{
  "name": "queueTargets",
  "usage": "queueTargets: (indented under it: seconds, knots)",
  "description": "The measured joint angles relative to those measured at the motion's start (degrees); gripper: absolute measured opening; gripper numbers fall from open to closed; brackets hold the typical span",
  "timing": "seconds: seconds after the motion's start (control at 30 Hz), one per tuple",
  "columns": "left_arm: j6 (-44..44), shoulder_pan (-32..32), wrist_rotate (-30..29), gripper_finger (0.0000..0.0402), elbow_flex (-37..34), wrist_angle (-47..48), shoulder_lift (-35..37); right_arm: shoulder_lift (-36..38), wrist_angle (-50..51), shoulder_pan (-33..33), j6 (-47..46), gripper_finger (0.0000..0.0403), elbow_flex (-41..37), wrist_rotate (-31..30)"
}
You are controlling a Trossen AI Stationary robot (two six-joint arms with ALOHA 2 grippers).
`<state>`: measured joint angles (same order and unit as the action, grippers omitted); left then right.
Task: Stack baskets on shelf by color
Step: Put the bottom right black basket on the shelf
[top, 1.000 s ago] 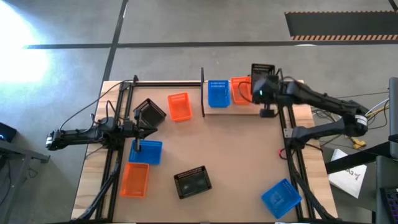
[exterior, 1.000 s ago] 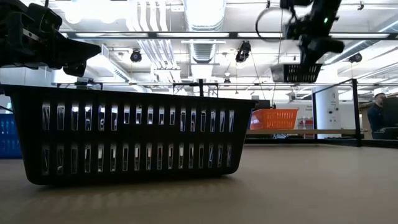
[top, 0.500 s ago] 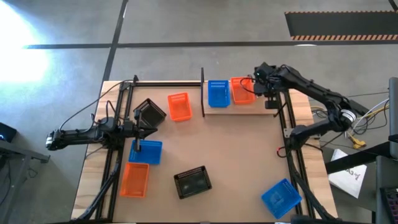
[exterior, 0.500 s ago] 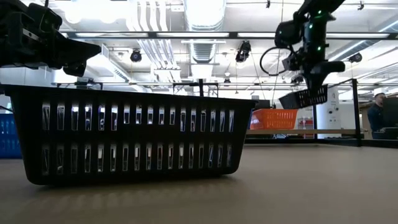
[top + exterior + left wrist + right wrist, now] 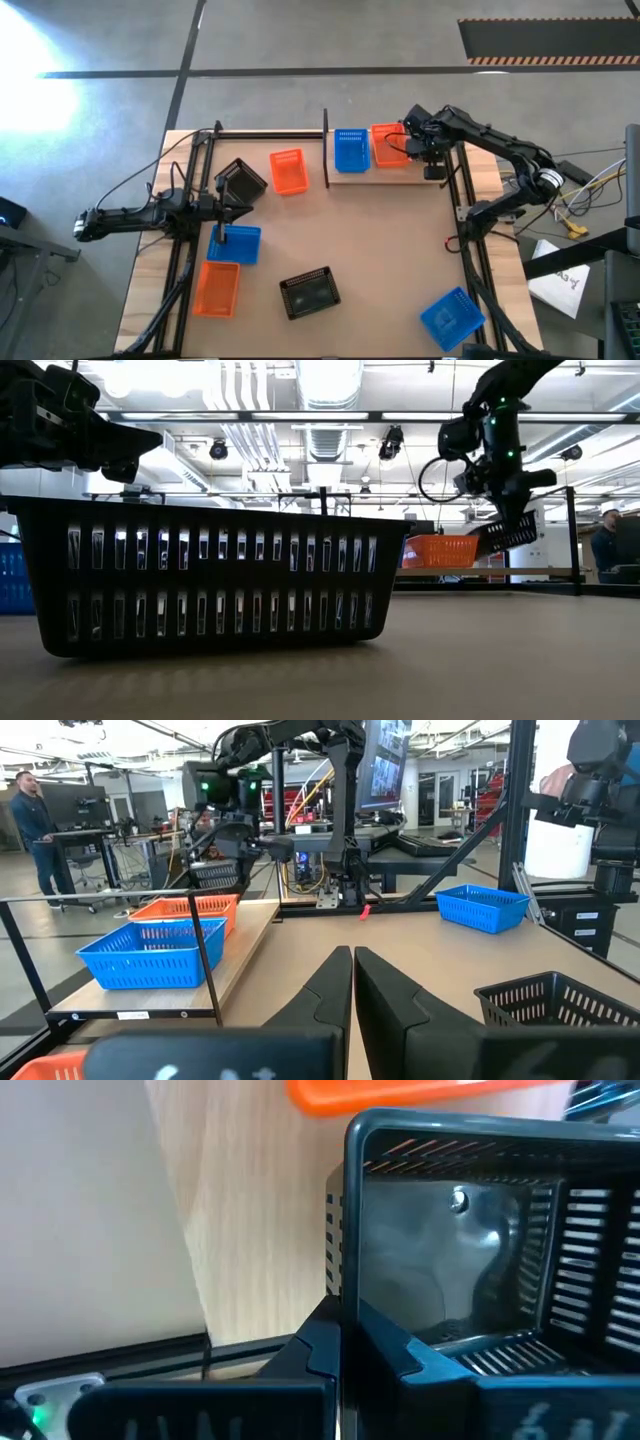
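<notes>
A black mesh-sided plastic basket (image 5: 470, 1250) is held clamped by the right gripper (image 5: 425, 150) at the light wooden shelf's (image 5: 385, 172) 3 o'clock end, tilted for placing beside the orange basket (image 5: 388, 145).

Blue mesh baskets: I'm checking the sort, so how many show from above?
3: one blue plastic mesh basket on the wooden shelf, one near the left gripper, one at the table's near right corner.

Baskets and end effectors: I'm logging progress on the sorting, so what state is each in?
Right end effector: shut on held black basket.
Held black basket: tilted, above the shelf.
Left end effector: shut, empty.
Shelf blue basket: upright on shelf.
Shelf orange basket: upright beside it.
Table baskets: six, loose, unstacked.
</notes>
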<state>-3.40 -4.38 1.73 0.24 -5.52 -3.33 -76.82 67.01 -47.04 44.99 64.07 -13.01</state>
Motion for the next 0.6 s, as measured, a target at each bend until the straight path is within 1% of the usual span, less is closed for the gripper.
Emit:
queueTargets:
  seconds: [0.23, 0.37, 0.47, 0.53, 0.6]
  knots:
    - [0.00, 0.00, 0.01, 0.0000, 0.01, 0.01, 0.00, 0.64, -0.37, -0.08, -1.88, 0.0009, -2.68, 1.18]
    - [0.00, 0.00, 0.01, 0.0000, 0.01, 0.01, 0.00, 0.64, -2.97, -0.14, -3.01, 0.0009, -3.39, 1.03]
    - [0.00, 0.01, 0.01, 0.0000, 0.01, 0.02, 0.00, 0.64, -3.62, -0.14, -2.13, 0.0009, -3.49, 1.05]
    - [0.00, -0.01, 0.01, 0.0000, 0.01, 0.00, 0.00, 0.64, -3.60, -0.14, -1.87, 0.0013, -3.51, 1.02]
    - [0.00, 0.01, 0.01, 0.0000, 0.00, 0.00, 0.00, 0.64, -3.34, -0.14, -1.85, 0.0024, -3.51, 1.02]
